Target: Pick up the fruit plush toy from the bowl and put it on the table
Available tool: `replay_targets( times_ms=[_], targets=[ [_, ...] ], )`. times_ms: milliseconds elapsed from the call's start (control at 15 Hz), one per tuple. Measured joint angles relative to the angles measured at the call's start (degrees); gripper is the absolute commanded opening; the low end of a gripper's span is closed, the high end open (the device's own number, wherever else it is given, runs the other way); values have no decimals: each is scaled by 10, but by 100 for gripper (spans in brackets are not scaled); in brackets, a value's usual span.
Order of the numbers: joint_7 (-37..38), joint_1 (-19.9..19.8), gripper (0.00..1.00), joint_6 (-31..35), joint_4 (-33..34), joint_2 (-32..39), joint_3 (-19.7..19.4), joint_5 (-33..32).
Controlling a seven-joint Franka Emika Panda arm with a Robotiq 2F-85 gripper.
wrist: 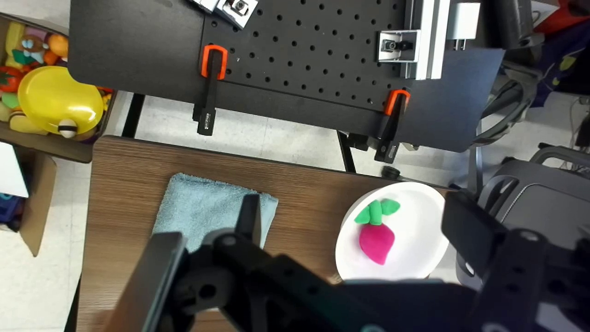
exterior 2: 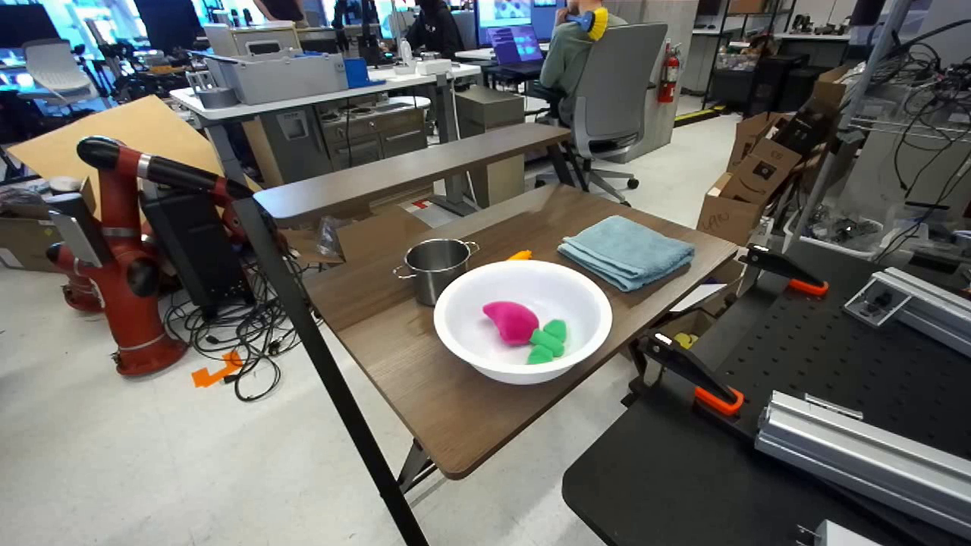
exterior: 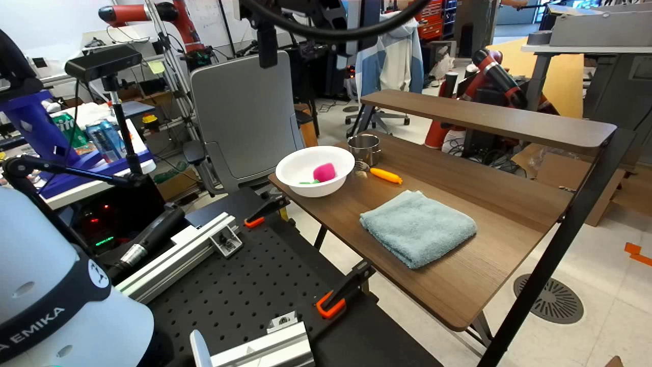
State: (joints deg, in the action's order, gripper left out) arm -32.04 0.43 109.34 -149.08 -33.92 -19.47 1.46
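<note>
The fruit plush toy point(exterior 2: 514, 322), magenta-pink with a green leafy part, lies inside the white bowl point(exterior 2: 580, 303) in both exterior views. In the wrist view the toy point(wrist: 377, 242) lies toward the bowl's left side, leaves toward the bowl's upper rim point(wrist: 426, 193). The bowl stands near an edge of the brown wooden table point(exterior 2: 425, 394). My gripper point(wrist: 358, 222) is open and empty, its fingers wide apart in the wrist view. In an exterior view the gripper point(exterior: 305, 58) hangs high above the table at the top edge. It touches nothing.
A folded blue cloth point(exterior: 418, 228), a steel pot point(exterior: 364, 149) and a small orange object point(exterior: 386, 176) are on the table. A raised wooden shelf point(exterior: 484, 114) runs along its back. A black perforated bench point(exterior: 265, 285) with orange-black clamps point(exterior: 346, 290) stands alongside.
</note>
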Motion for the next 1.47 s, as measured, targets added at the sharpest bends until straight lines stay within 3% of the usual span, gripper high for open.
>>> replay_targets(
  times_ms=[333,600,933,1467],
  targets=[
    [0,0,100,0,0,0,1,0],
    [28,1,100,1,0,10,28,1],
    [115,23,100,40,0,50,106,18],
    [260,80,100,202,-8,157,223,58]
  ],
)
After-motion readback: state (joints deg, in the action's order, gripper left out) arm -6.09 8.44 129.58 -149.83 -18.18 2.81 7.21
